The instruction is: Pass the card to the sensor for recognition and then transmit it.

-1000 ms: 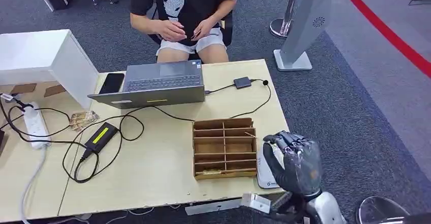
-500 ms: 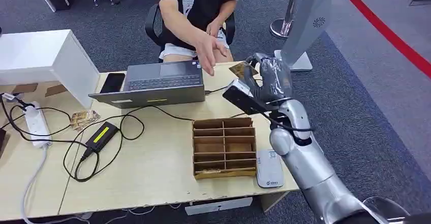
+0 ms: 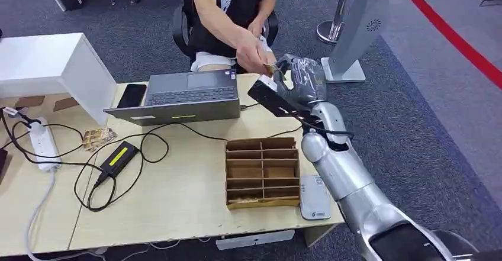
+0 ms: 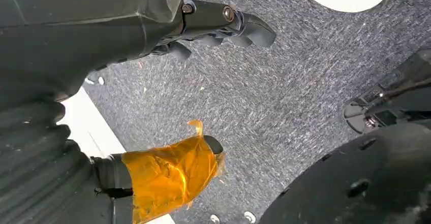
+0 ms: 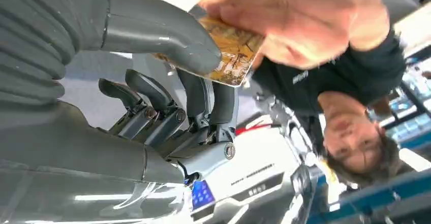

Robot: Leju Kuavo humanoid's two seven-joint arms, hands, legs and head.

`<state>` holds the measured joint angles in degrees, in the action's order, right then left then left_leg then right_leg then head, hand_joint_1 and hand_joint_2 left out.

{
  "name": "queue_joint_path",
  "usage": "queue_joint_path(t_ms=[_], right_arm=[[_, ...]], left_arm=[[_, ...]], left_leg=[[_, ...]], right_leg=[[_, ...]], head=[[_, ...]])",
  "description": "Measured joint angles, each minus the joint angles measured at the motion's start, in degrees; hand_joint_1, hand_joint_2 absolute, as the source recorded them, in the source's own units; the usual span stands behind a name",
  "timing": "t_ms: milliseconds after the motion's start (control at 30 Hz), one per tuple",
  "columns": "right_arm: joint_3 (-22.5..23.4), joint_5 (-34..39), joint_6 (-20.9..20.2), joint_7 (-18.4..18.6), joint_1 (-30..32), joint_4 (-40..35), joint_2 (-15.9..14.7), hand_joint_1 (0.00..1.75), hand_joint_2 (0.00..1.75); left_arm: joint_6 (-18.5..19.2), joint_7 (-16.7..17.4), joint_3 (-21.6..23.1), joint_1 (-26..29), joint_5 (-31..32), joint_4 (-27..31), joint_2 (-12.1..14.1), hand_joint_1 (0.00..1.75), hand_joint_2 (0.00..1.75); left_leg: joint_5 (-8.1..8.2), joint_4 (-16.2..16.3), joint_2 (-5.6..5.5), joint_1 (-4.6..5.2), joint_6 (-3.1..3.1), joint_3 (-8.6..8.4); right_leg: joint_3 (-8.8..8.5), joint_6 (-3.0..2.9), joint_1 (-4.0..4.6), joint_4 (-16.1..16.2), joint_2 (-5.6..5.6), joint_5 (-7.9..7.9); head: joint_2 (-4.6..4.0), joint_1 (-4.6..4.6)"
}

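Note:
My right hand (image 3: 301,79) is stretched out over the table's far edge toward a seated person. It pinches a yellowish patterned card (image 3: 272,68) between thumb (image 5: 167,38) and fingers (image 5: 203,97). In the right wrist view the person's hand (image 5: 292,10) grips the card (image 5: 231,51) at its other end. The white card sensor (image 3: 314,197) lies at the table's front right, beside a cardboard divider box (image 3: 261,172). My left hand (image 4: 91,41) hangs over grey carpet, its fingers apart and holding nothing, with orange tape on the thumb (image 4: 170,176).
A grey laptop (image 3: 183,98) with a phone (image 3: 130,96) beside it stands at the table's far side. Cables, a power brick (image 3: 118,157) and a power strip (image 3: 40,145) lie at the left. A white box (image 3: 53,71) sits far left, and a grey stand (image 3: 355,30) rises beyond the table.
My right hand rose from beside the sensor at the front right and carried the card across to the person. The person's hand has reached out and now grips the card.

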<state>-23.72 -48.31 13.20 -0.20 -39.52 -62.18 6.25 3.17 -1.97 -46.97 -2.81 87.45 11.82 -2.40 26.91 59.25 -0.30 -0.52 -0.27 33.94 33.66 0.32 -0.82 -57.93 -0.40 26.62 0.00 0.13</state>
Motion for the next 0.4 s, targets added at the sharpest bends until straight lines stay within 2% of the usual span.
queue_joint_path(t_ms=[33, 100, 200, 400], right_arm=[[-0.4, -0.2, 0.0, -0.4, 0.0, 0.6, 0.4, 0.00, 1.75], [-1.1, 2.9, -1.7, -3.2, 0.3, 1.2, 1.2, 0.00, 1.75], [-1.3, 12.1, -6.1, -7.8, 1.7, 1.5, 2.4, 0.00, 1.75], [-0.1, 24.8, -11.4, -12.0, 4.5, 0.3, 2.3, 0.00, 1.75]], left_arm=[[0.0, 0.0, 0.1, 0.0, 0.0, 0.0, 0.0, 0.00, 1.75], [0.0, -0.2, 0.4, 0.0, 0.0, 0.0, 0.0, 0.00, 1.75], [0.0, -0.8, 0.4, -0.1, 0.0, 0.0, 0.2, 0.00, 1.75], [0.0, -0.9, 0.4, 0.1, -0.1, 0.0, 0.5, 0.00, 1.75]], left_leg=[[0.00, 0.0, -0.09, 0.00, 0.00, 0.06], [0.00, 0.0, -0.18, -0.02, 0.00, 0.11], [0.12, 0.0, -0.12, -0.03, -0.09, 0.11], [0.16, 0.0, -0.05, -0.02, -0.07, 0.11]], right_leg=[[0.03, -0.01, 0.02, 0.0, -0.08, 0.02], [0.06, -0.02, 0.04, 0.0, -0.13, 0.04], [0.08, -0.01, 0.05, 0.0, -0.06, 0.12], [0.12, -0.01, 0.05, 0.1, -0.03, 0.12]], head=[[0.02, 0.00], [0.00, 0.02], [0.00, 0.02], [0.00, 0.00]])
